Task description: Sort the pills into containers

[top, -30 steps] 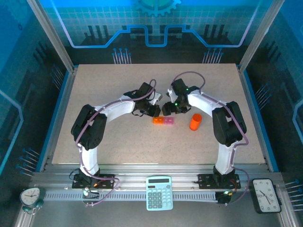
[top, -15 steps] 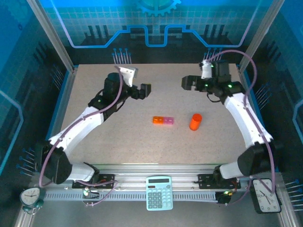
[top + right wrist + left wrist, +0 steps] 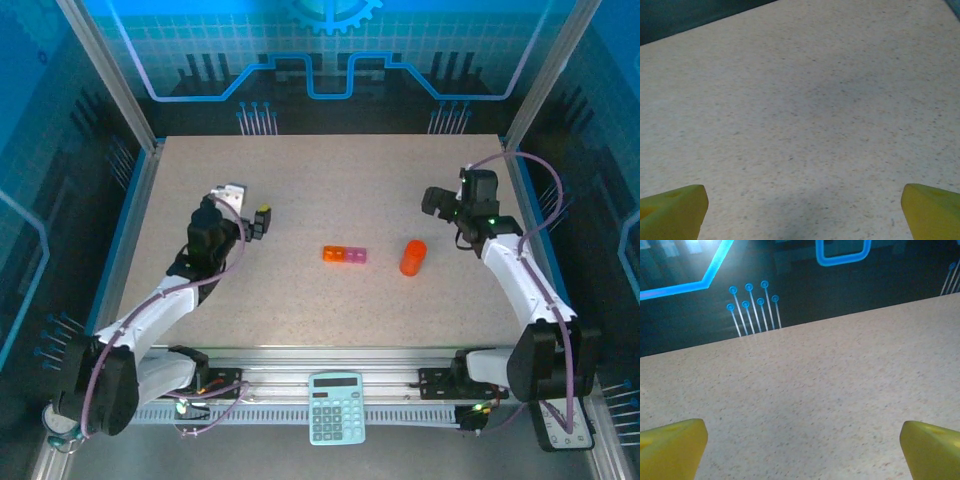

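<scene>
- The containers (image 3: 344, 255), one small strip of square translucent plastic cells, orange on the left and pink on the right, lie mid-table, well apart from both arms.
- One orange cylindrical bottle (image 3: 412, 257) stands upright near the strip's pink end, not touching.
- The table (image 3: 330, 180) is speckled beige and matte, with wide bare room toward its far edge.
- The left gripper (image 3: 258, 222) gapes wide, its yellow wedge fingertips (image 3: 672, 447) holding nothing.
- The right gripper (image 3: 433, 200) is spread wide too, and empty.
</scene>
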